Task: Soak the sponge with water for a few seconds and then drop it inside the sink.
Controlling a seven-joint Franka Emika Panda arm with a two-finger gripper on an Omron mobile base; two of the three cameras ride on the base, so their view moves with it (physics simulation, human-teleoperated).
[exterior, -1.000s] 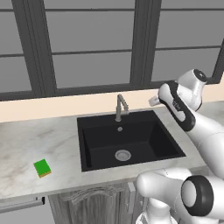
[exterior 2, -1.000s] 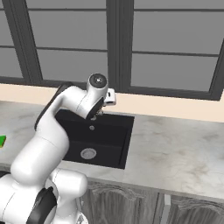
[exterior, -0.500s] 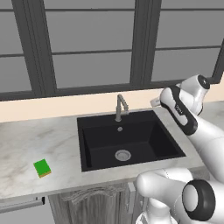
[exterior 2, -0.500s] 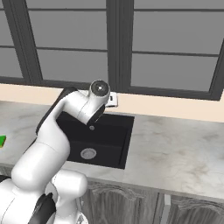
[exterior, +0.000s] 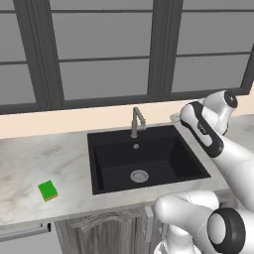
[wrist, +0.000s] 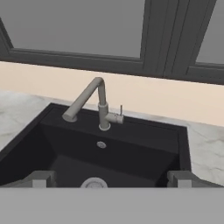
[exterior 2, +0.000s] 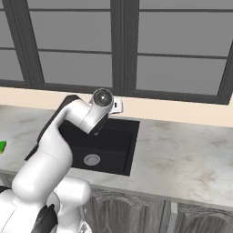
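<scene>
hand view showed my claw open and empty, its two grey tips spread wide at the bottom, looking into the sink with the faucet straight ahead at the back edge. no water ran from the spout. the sponge lay flat on the table well to the left of the sink, near the front edge, green side up, its long axis running roughly front to back with a slight slant. in the left base view my hand sat high near the sink's right back corner, so the sponge lay far off to my left, across the whole width of the sink and beyond. that sideways gap was what the coming move turned on, in my judgement: i would have to swing left over the sink and come down with the tips set across the sponge's short side. since a second ago my wrist had mainly come down lower, with only a slight shift to the right, while the sponge stayed where it was and my claw kept the same wide spread.
</scene>
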